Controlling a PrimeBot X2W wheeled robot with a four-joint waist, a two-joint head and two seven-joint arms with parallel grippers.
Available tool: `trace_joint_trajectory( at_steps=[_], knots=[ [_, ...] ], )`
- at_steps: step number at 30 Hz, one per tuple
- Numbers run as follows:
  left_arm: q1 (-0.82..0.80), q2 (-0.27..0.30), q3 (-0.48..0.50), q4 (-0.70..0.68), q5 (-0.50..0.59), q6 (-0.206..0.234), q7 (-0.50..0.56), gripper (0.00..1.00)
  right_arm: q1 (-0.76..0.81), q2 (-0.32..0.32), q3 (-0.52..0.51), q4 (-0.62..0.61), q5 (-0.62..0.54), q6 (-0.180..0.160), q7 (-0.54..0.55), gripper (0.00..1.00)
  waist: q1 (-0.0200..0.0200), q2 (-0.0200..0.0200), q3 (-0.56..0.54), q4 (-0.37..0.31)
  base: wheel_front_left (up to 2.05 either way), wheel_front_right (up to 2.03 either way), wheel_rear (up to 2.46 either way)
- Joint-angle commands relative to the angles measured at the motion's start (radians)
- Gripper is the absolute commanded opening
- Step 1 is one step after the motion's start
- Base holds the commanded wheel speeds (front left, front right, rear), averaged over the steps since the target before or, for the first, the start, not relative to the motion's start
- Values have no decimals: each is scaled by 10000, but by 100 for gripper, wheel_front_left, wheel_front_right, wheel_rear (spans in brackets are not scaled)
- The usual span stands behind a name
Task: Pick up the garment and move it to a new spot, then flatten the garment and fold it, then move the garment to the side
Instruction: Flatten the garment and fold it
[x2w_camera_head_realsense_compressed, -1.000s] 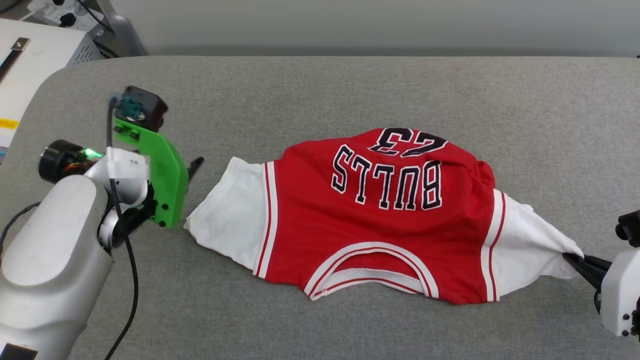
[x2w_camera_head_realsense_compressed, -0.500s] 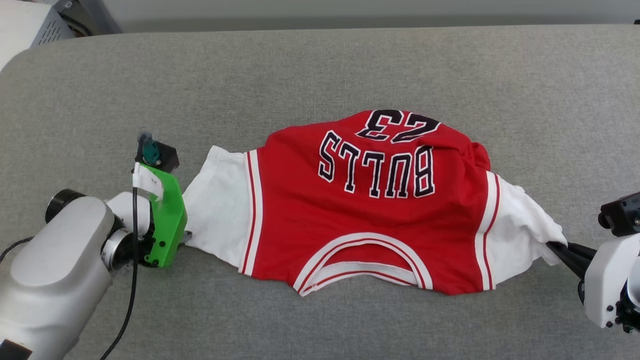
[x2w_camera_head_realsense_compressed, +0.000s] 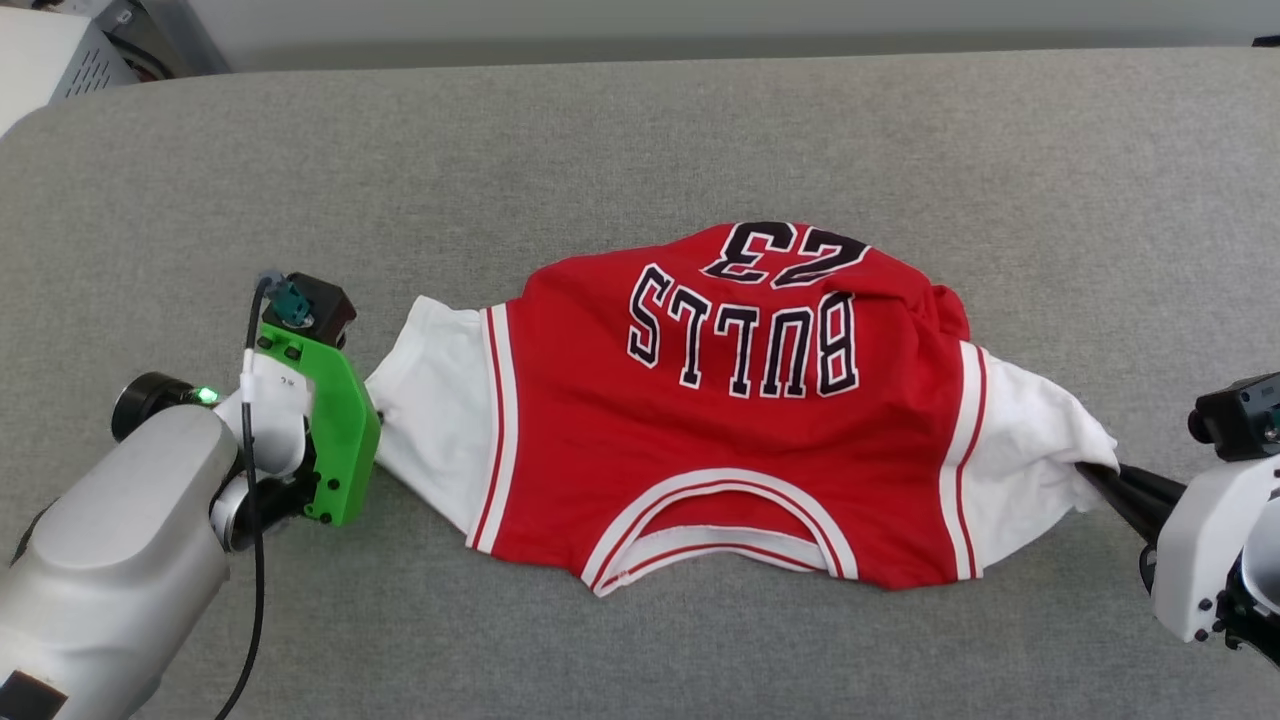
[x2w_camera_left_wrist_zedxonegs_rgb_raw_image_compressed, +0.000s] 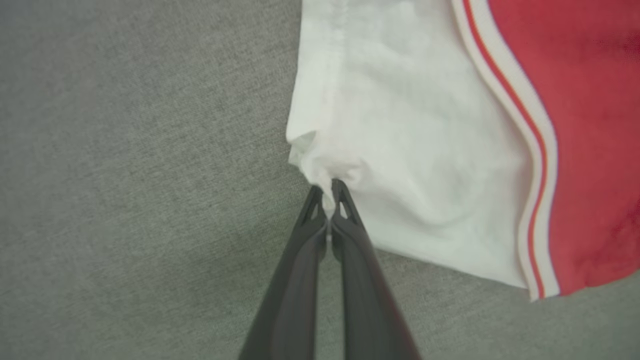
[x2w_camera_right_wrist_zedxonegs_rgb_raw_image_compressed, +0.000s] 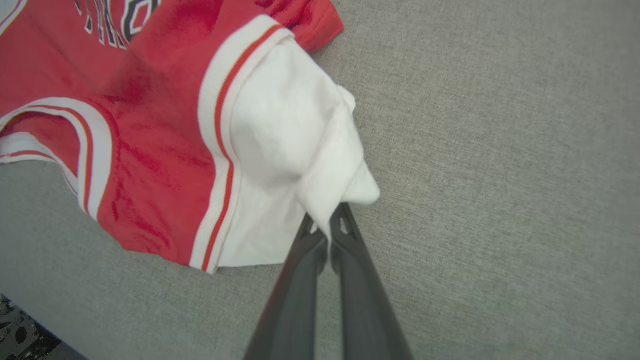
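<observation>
Grey woven cloth covers the work surface (x2w_camera_head_realsense_compressed: 640, 130), and the garment (x2w_camera_head_realsense_compressed: 720, 430) lies on it near the middle, spread sideways between the two arms. Red body faces up, print upside down from the head camera: black white-edged BULLS lettering (x2w_camera_head_realsense_compressed: 745, 340) with the number 23 (x2w_camera_head_realsense_compressed: 785, 252) beyond it at the far edge. The striped neckline (x2w_camera_head_realsense_compressed: 720, 530) is on the near edge, towards the robot. The far red edge is bunched and rumpled, not flat, with a fold of red at the far right corner. Left gripper (x2w_camera_left_wrist_zedxonegs_rgb_raw_image_compressed: 327, 194): fingers pressed together, pinching a puckered bit of the outer edge of the white sleeve on the robot's left (x2w_camera_left_wrist_zedxonegs_rgb_raw_image_compressed: 400, 150); a sliver of white fabric shows between the tips. The sleeve fans out from the pinch point to the red-and-white striped trim. In the head view this gripper's tips are mostly hidden behind the green bracket (x2w_camera_head_realsense_compressed: 335, 440) on the wrist, which sits just beside the sleeve edge; a black cable (x2w_camera_head_realsense_compressed: 255, 560) runs down along the forearm. Right gripper (x2w_camera_right_wrist_zedxonegs_rgb_raw_image_compressed: 327, 219): fingers together as well, clamped on the tip of the opposite white sleeve (x2w_camera_right_wrist_zedxonegs_rgb_raw_image_compressed: 295, 145), which is drawn into a point at the grip. Both sleeve tips appear pulled outward, cloth between them loosely spread. A pale box (x2w_camera_head_realsense_compressed: 50, 60) stands off the table's far left corner.
</observation>
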Motion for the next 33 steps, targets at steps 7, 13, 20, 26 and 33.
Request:
trace_joint_trajectory(
  at_steps=[7,13,20,26,33],
  knots=[
    [28,682,511,-1403,-37,-24,-1981,0,337,56,-758,-509,454,-7,-657,0,0,0,-940,196,0,0,0],
    [-306,1150,1006,-3148,373,387,-2790,0,117,-106,-1582,-1419,808,-7,-817,0,0,0,-1339,303,0,0,0],
    [-1078,1022,1534,-4951,667,1008,-3178,0,-893,-350,-2363,-2230,882,-7,-854,0,0,0,-1409,363,0,0,0],
    [-2523,433,1716,-5040,1111,1088,-3246,0,-2731,-499,-2431,-2191,549,-7,-668,0,0,0,-791,325,0,0,0],
    [-5071,-692,1955,-3722,1590,915,-3372,0,-6116,-302,-1796,-1120,81,-7,-394,0,0,0,392,205,0,0,0]
  ],
)
